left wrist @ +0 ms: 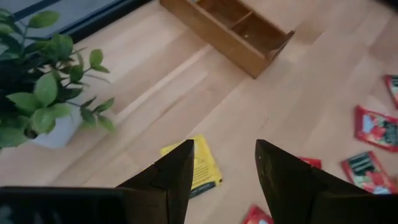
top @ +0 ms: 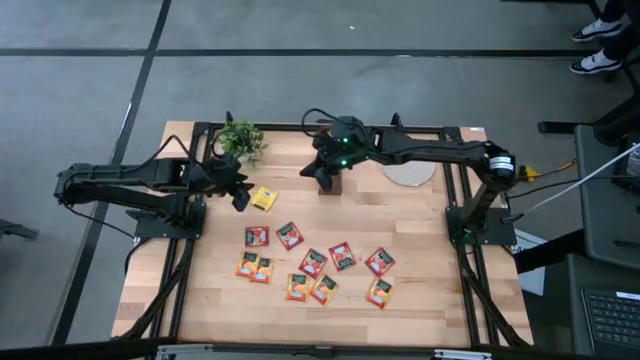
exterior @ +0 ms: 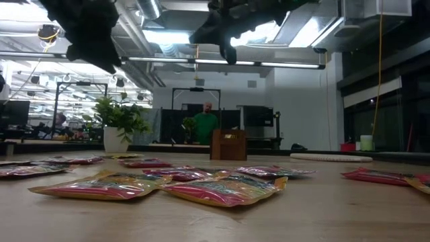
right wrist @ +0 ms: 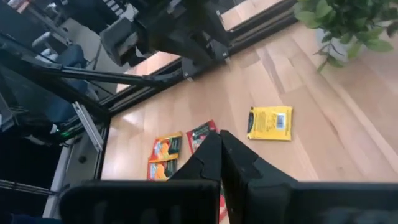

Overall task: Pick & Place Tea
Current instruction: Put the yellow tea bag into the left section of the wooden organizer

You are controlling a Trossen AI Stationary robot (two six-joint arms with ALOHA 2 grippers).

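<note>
Above yellow sachet: left gripper, apparently empty.

potted plant, wooden box, woven mat

The right gripper is seen with its two dark fingers pressed together above the wooden table. Just beyond the fingertips, to one side, a yellow tea sachet lies flat on the wood, its label facing up. On the other side of the fingers, a red sachet is partly hidden behind them, and two orange sachets lie next to it. Well beyond the fingertips, the left arm is stretched over the table's edge. A green potted plant is seen at the far corner.
</note>
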